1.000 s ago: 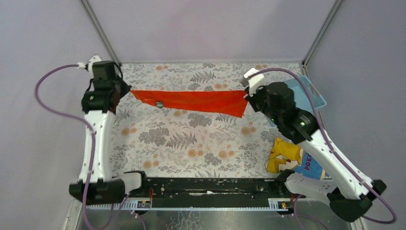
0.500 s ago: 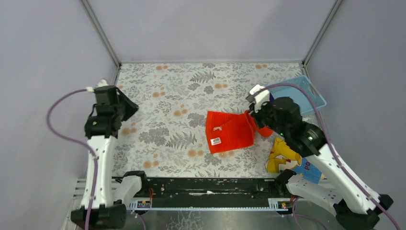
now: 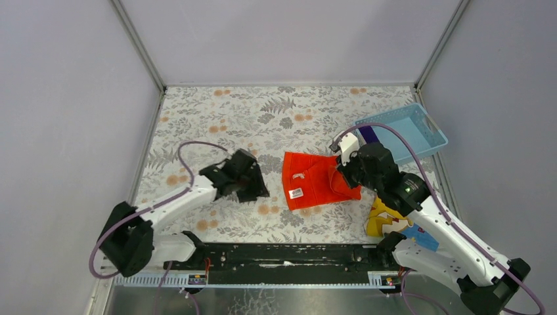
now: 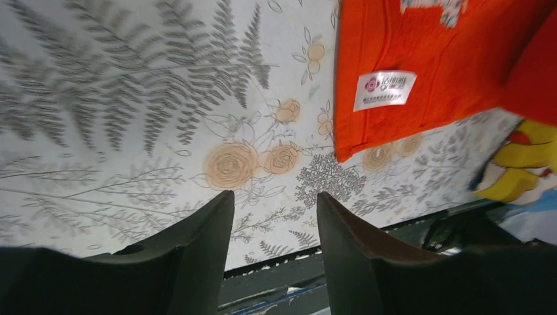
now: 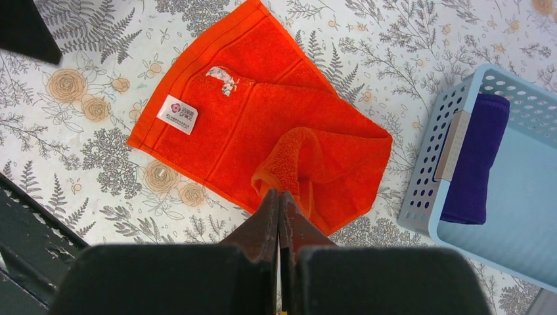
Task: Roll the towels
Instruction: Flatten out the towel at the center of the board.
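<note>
So we're at the prep stage for the second towel, I'd say. The orange-red towel [image 3: 314,182] lies folded over on itself on the flowery table [image 3: 217,118], a bit right of the middle, with its white label [image 4: 386,88] facing up near the left edge. Nothing about it is rolled yet. The right gripper [image 5: 279,193] is pinched tight at the towel's right side, and from the wrist view a flap of the cloth humps up right to its fingertips, so it looks like it's got that corner nipped between them. The left gripper [image 4: 274,197] hangs low over bare table just left of the towel, jaws apart with nothing in them and not touching the cloth. The purple towel [image 5: 476,157] sits in the blue basket [image 5: 420,190] at the far right, which I'd read as that one being done. There's also a yellow-and-blue printed cloth [image 3: 387,220] near the right arm's base, not part of the job. My guess for the next move is that the left gripper goes onto the towel's left part. Then one narrow edge needs catching by both grippers so the roll starts even. The lumpy corner could make it go crooked.
</note>
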### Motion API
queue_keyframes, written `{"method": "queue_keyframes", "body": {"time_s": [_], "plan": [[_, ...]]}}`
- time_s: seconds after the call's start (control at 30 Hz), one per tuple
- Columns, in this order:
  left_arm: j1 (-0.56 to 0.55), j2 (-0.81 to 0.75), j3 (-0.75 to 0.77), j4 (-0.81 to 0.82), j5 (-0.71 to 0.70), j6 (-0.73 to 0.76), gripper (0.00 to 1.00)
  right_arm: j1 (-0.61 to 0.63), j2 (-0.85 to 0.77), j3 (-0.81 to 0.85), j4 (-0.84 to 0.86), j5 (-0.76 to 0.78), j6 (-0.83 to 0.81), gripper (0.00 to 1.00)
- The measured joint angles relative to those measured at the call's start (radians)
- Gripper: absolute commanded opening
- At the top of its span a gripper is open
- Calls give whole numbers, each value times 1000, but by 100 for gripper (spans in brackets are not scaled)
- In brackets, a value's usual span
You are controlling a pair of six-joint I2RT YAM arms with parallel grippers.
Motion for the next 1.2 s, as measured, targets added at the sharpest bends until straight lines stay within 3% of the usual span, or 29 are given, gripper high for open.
{"method": "queue_keyframes", "body": {"time_s": [0.23,0.43,0.67,1.2], "plan": [[-286,258,96,43,-144,-85,50,0,-9,-33,21,0,7,0],[-430,492,281,49,-254,-105,47,0,-13,-36,22,0,12,0],[-469,597,363,4,-336,-117,46,0,-48,-49,24,0,14,0],[-469,547,373,-59,-426,-135,41,0,-54,-50,25,0,16,0]]}}
